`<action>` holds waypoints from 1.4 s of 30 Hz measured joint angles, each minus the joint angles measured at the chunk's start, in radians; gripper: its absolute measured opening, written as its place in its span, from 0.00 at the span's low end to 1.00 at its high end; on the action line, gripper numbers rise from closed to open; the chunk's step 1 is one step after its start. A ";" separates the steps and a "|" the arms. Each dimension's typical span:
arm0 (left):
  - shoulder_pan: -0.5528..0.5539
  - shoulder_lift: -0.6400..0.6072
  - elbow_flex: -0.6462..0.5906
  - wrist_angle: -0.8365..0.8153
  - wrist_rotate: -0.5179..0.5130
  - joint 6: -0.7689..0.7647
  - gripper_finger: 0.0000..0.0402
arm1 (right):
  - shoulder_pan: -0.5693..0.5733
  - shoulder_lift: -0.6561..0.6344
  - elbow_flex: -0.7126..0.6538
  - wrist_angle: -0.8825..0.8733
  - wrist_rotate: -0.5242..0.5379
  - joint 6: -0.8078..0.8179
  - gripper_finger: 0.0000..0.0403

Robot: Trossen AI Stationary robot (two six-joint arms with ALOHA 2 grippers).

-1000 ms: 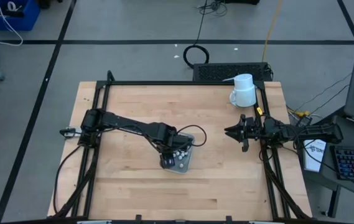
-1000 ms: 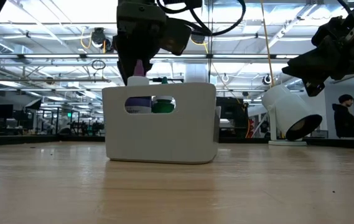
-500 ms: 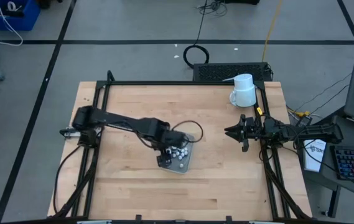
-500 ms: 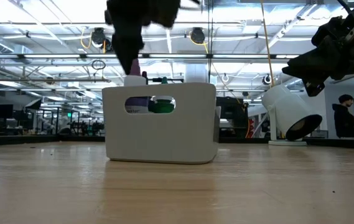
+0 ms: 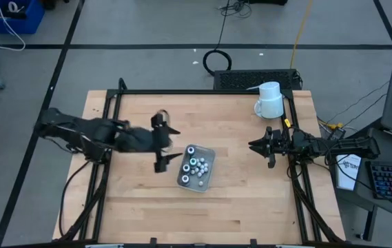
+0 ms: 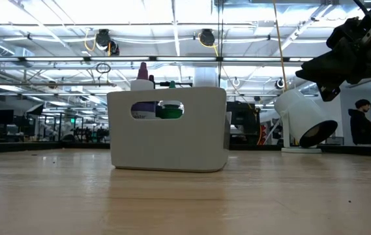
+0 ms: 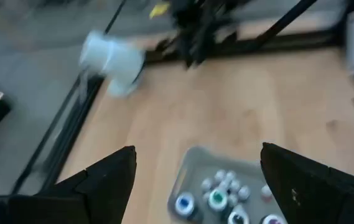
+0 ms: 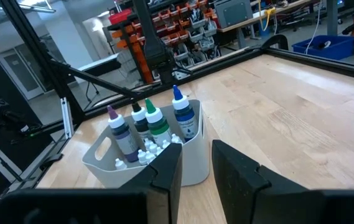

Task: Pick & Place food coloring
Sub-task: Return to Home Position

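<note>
The bin (image 8: 109,169) is plain white, and in it stand a violet bottle (image 8: 120,134), a black bottle (image 8: 140,127), a green bottle (image 8: 158,127) and a blue bottle (image 8: 185,121), each with a cap to match, among small white bottles (image 8: 145,154). The table (image 5: 237,200) is pale wood with a fine straight grain, edged by a black frame (image 5: 182,92). The tilted cylinder on a stand is white, and the left arm (image 5: 123,138) and right arm (image 5: 320,146) are black.
</note>
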 joint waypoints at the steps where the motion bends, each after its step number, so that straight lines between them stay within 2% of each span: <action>1: 0.010 -0.054 -0.074 0.085 0.046 0.039 0.84 | 0.000 0.000 0.000 0.000 0.000 0.000 0.19; 4: 0.076 -0.218 -0.297 0.267 0.127 0.055 0.84 | 0.000 0.000 0.000 0.001 0.000 0.000 0.19; 10: 0.226 -0.558 -0.709 0.456 0.127 -0.028 0.84 | 0.000 0.000 0.000 0.001 0.000 0.000 0.19; 15: 0.278 -0.810 -0.922 0.628 0.230 -0.023 0.84 | 0.000 0.000 0.000 0.001 0.000 0.000 0.19; 22: 0.277 -1.061 -1.107 0.644 0.220 -0.037 0.82 | 0.000 0.000 0.000 0.000 0.000 0.000 0.19; 28: 0.277 -1.213 -1.250 0.675 0.216 -0.083 0.83 | 0.000 0.000 0.000 0.001 0.000 0.000 0.19; 34: 0.277 -1.282 -1.340 0.703 0.216 -0.099 0.82 | 0.000 0.000 0.000 0.001 0.000 0.000 0.19; 42: 0.277 -1.297 -1.404 0.726 0.216 -0.124 0.80 | 0.000 0.000 0.000 0.001 0.000 0.000 0.19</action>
